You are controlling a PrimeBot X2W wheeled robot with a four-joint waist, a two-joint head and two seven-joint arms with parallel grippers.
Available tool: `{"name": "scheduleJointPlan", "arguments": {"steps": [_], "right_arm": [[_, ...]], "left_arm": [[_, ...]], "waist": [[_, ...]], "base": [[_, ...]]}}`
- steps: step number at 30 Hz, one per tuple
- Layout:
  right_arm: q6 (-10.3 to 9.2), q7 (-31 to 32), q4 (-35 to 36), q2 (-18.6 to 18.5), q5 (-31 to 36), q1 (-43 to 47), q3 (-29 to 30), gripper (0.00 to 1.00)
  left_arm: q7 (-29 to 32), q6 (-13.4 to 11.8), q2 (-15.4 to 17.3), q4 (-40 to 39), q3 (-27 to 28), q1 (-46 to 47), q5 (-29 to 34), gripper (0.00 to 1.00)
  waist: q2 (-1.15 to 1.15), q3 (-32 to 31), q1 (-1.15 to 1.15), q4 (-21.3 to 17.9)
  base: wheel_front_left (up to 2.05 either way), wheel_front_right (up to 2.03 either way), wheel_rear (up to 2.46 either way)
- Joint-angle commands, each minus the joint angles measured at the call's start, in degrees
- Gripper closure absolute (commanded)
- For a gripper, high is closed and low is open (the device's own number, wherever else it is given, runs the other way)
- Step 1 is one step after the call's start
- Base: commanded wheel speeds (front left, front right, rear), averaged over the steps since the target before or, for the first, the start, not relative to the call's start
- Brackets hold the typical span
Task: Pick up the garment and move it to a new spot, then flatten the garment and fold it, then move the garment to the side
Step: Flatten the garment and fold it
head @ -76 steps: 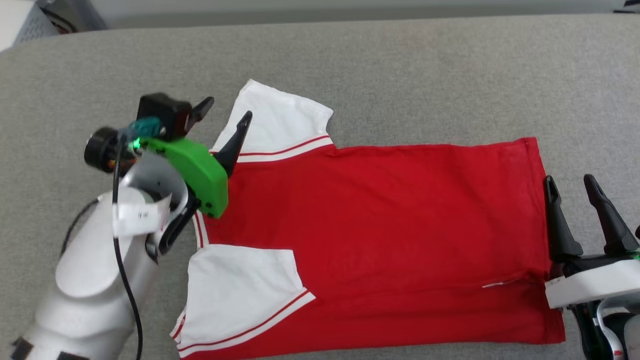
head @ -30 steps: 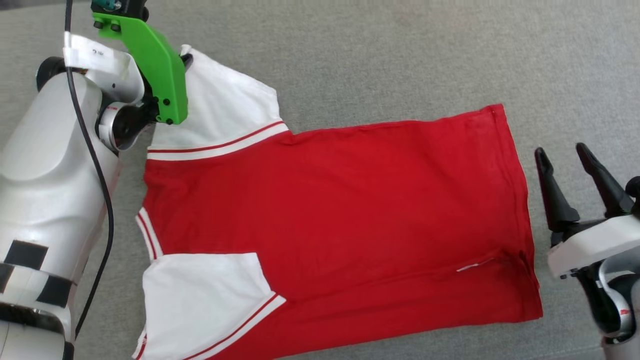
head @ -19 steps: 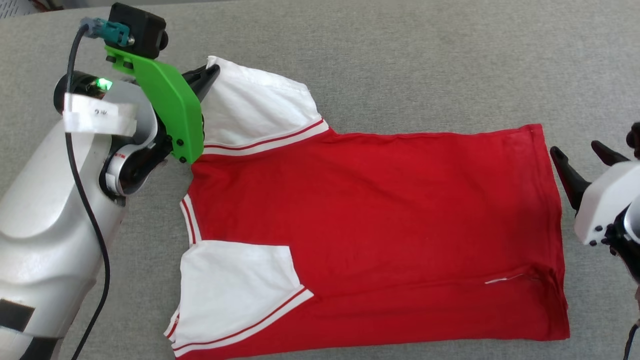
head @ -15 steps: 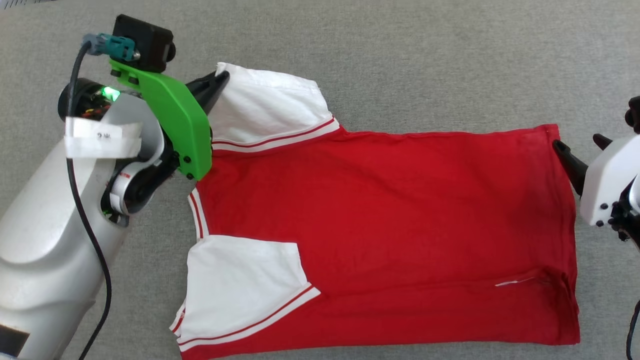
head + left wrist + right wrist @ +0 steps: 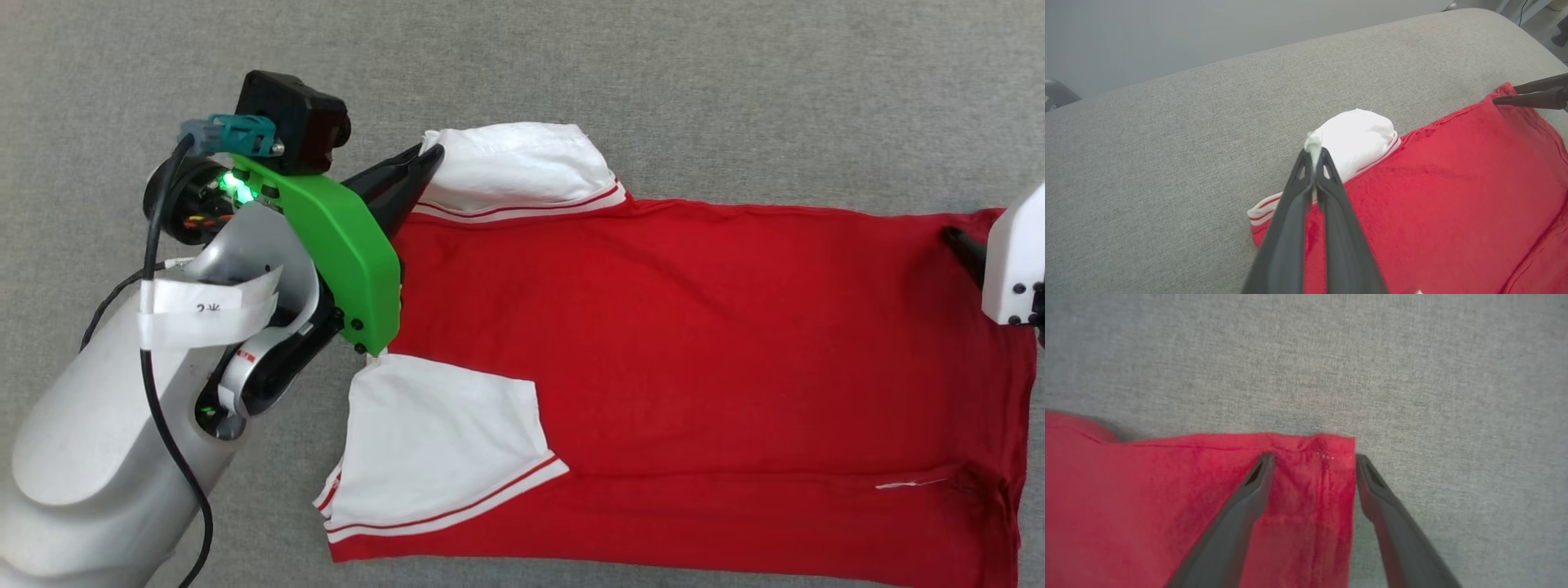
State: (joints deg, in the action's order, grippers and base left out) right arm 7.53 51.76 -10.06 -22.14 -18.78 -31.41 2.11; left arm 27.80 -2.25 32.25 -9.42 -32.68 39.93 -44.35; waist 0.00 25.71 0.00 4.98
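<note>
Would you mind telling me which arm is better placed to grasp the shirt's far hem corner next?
The right: the right gripper is open around the hem corner of the garment, while the left gripper is shut on the white sleeve at the other end.

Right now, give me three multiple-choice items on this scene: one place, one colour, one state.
1. Where does left gripper hold the T-shirt? A collar; B side seam; C far white sleeve.
2. T-shirt body colour? A red; B blue; C black.
3. State of right gripper jaws? A shut on sleeve; B open at hem corner; C shut, empty.
Answers: C, left wrist view shows jaws pinching white sleeve fabric; A, red across the head view; B, right wrist view shows spread jaws flanking the corner.
</note>
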Motion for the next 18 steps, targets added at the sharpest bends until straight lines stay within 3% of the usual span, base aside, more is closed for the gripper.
{"name": "scheduleJointPlan", "arguments": {"steps": [1,5,6,7,8,18], "right_arm": [[-0.04,0.18,-1.03,-0.44,0.38,-0.99,-0.64,0.0],[-0.04,0.57,-3.48,-0.57,-0.19,-0.83,-1.71,0.0],[-0.04,0.97,-4.06,-0.59,-0.3,-0.62,-1.99,0.14],[-0.04,1.24,-4.59,-0.7,-0.58,-0.4,-2.42,0.96],[-0.04,1.45,-5.11,-0.79,-0.95,-0.14,-2.65,1.0],[-0.04,-6.9,-5.31,-1.2,-4.37,1.19,-2.45,1.0]], "left_arm": [[0.1,-0.18,-0.35,-0.5,-0.03,-0.79,0.27,1.0],[-0.2,-0.19,-0.42,-0.52,-0.19,-1.03,0.28,1.0],[-0.3,-0.21,-0.42,-0.38,-0.17,-1.11,0.25,1.0],[-0.47,-0.21,-0.46,-0.19,-0.15,-1.23,0.17,1.0],[-0.66,-0.14,-0.51,0.09,-0.18,-1.38,0.08,1.0],[-4.77,-0.49,-1.01,6.1,1.02,-4.66,-1.08,1.0]], "waist": [[0.0,1.11,0.0,1.37],[0.0,1.41,0.0,1.89],[0.0,1.39,0.0,1.93],[0.0,1.3,0.0,1.99],[0.0,1.05,0.0,2.07],[0.0,-5.77,0.0,1.06]], "base": [[0.0,0.0,0.0],[0.0,0.0,0.0],[0.0,0.0,0.0],[0.0,0.0,0.0],[0.0,0.0,0.0],[0.0,0.0,0.0]]}}
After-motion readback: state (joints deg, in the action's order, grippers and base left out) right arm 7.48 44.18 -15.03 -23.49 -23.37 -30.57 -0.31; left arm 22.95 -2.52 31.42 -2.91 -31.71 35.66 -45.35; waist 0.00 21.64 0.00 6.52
